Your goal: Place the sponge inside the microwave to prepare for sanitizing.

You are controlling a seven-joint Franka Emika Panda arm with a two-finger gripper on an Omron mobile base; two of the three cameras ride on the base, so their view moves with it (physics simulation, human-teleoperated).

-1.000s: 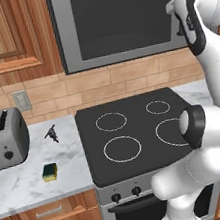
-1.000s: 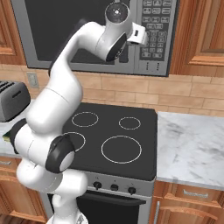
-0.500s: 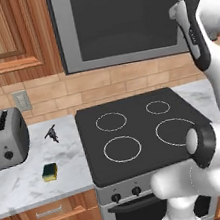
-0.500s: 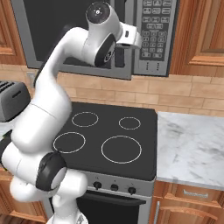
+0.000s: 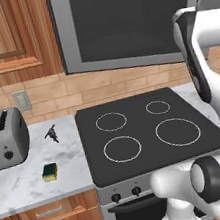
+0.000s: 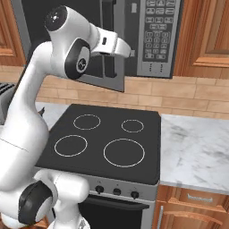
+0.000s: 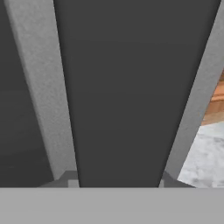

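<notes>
The microwave [image 6: 156, 36] hangs over the stove, keypad on its right, its dark glass door [image 5: 122, 18] swung partly outward. High up at the door's free edge, my gripper [image 6: 111, 50] is shut on the door's dark vertical handle [image 6: 107, 22]. In the hand view that handle [image 7: 116, 87] runs as a wide dark bar between my gripper [image 7: 117, 177] tips. The sponge [image 5: 50, 171], yellow with a green top, lies on the marble counter left of the stove, far below and to the left of the gripper.
A black four-ring cooktop [image 5: 146, 131] sits under the microwave. A silver toaster [image 5: 2, 137] stands at the counter's left end, with a small dark spiky object [image 5: 52, 134] between it and the stove. Marble counter [image 6: 197, 147] extends right of the stove; wooden cabinets flank the microwave.
The hand has moved left and outward from the keypad side with the handle in its grip, and the microwave door has swung partly open. The sponge has not moved.
</notes>
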